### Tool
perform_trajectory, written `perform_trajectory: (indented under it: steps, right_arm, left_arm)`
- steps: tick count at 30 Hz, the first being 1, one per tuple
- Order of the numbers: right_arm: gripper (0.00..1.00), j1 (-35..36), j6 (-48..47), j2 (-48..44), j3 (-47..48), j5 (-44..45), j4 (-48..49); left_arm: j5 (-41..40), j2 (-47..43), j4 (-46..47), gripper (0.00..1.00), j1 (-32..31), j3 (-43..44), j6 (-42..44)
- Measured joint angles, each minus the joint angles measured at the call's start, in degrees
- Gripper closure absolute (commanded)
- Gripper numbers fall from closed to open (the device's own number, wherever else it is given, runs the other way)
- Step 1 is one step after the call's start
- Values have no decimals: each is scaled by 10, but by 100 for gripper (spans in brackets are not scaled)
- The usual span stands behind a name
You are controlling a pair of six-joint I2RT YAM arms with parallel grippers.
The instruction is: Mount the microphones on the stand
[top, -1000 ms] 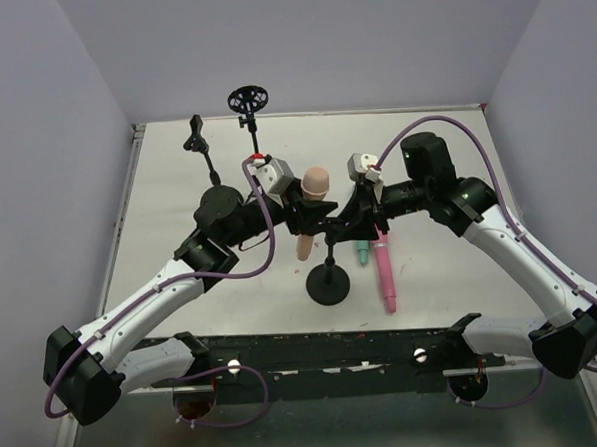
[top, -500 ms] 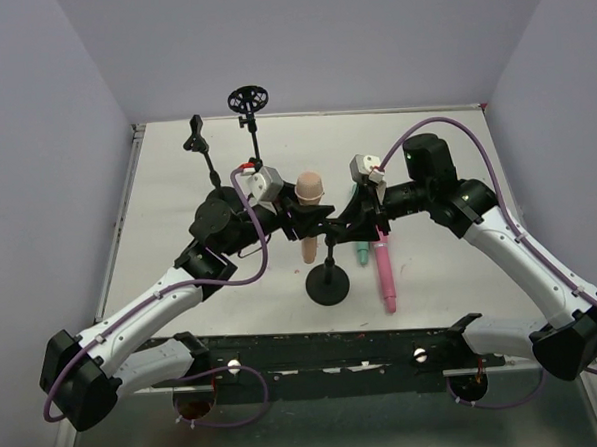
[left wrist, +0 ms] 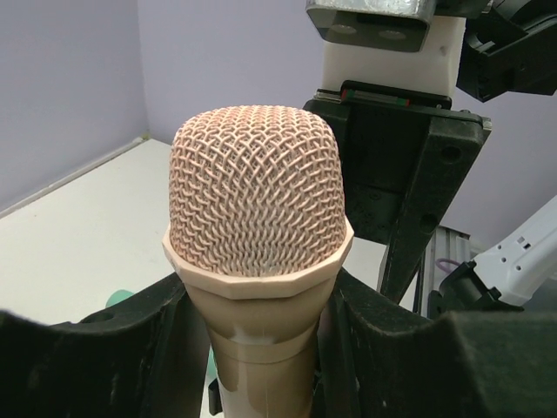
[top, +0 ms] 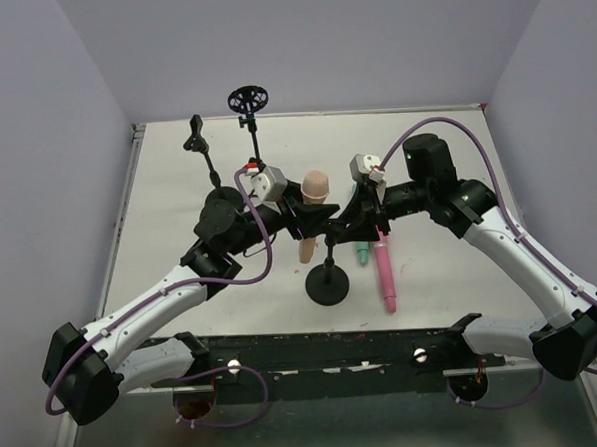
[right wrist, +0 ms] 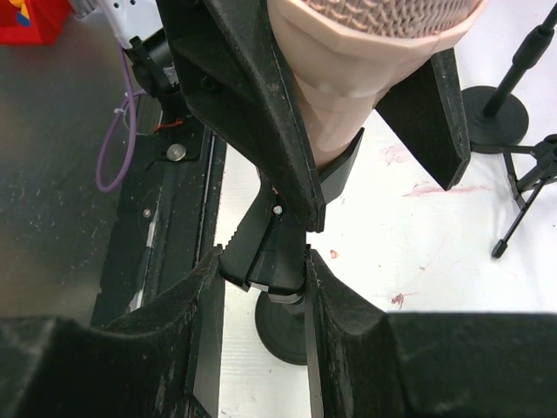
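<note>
The peach-beige microphone stands nearly upright between my left gripper's fingers, which are shut on its handle just under the mesh head. In the top view my left gripper holds it over the stand, whose round base is on the table. My right gripper is shut on the stand's black clip, and the microphone's handle rests against the clip's upper cradle. The pink microphone and the teal-green microphone lie on the table right of the stand.
Two more black stands are at the back left of the table, one with a clip and one with a round ring top. They also show at the right of the right wrist view, as a round base and tripod legs.
My left wrist has shifted slightly, taking the peach-beige microphone a little left and back again. The right arm and the stand have not moved.
</note>
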Motion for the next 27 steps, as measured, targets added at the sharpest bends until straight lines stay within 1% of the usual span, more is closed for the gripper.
perform_trajectory:
  steps: [7, 18, 27]
  right_arm:
    - [82, -2, 8, -1, -2, -2, 4]
    - [82, -7, 16, -4, -13, -19, 18]
    - [81, -7, 24, -4, -17, -25, 25]
  left_arm:
    - [-11, 2, 8, 100, -5, -1, -6]
    - [-54, -15, 97, 100, -11, -50, -44]
    - [-106, 3, 131, 100, -42, -52, -45]
